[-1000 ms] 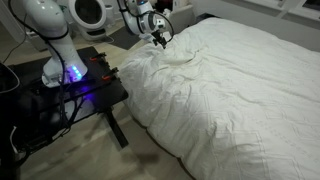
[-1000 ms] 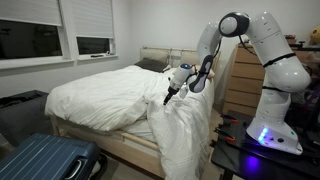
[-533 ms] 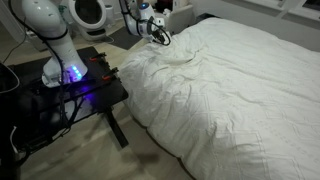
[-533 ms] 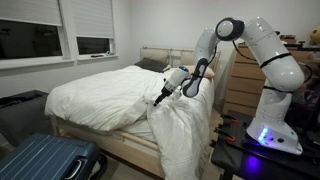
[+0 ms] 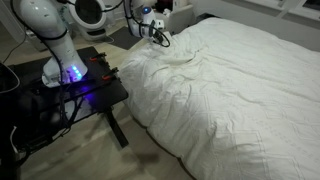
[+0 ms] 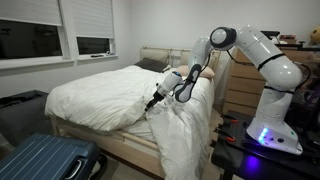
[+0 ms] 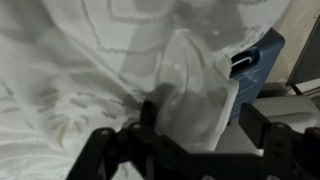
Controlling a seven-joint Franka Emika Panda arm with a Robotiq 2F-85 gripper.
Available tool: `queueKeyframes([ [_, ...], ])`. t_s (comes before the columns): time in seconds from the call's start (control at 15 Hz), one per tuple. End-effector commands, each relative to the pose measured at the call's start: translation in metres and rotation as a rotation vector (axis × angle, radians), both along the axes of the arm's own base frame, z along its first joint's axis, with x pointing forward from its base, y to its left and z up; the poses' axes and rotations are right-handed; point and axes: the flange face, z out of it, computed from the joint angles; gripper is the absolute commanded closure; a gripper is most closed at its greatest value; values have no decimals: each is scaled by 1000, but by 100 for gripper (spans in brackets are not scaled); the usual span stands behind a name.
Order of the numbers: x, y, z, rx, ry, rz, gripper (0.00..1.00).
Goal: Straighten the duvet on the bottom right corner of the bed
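The white quilted duvet point(image 5: 220, 85) covers most of the bed point(image 6: 122, 150) and hangs crumpled over the corner nearest the robot point(image 6: 185, 135). My gripper point(image 5: 159, 37) sits down in the rumpled fabric at that corner, also seen from the side point(image 6: 155, 102). In the wrist view an upright fold of the duvet point(image 7: 185, 80) stands between the black fingers point(image 7: 255, 125). The gripper point(image 7: 200, 108) is open: the fold touches the left finger, and a gap remains at the right one.
The black robot table point(image 5: 75, 90) with cables and a blue light stands close against the bed's side. A blue suitcase point(image 6: 45, 160) lies on the floor at the bed's foot. A wooden dresser point(image 6: 245, 75) stands behind the arm.
The arm has reached farther across the bed, carrying the gripper away from the robot base and slightly lower into the duvet. The duvet's bunched corner looks much the same.
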Motion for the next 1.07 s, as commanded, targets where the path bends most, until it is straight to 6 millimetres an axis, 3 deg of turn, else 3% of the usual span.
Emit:
queueKeyframes([
  [0.0, 12, 14, -2, 5, 4, 53, 42],
  [0.27, -3, 44, -3, -12, 66, 106, 73],
  [0.4, -26, 80, -6, -18, 127, 151, 88],
  [0.53, -57, 130, -10, -13, 208, 220, 99],
  [0.73, -103, 214, -14, 23, 331, 367, 100],
  [0.93, -152, 310, -6, 33, 438, 494, 100],
  [1.0, -163, 332, -2, 26, 469, 518, 100],
])
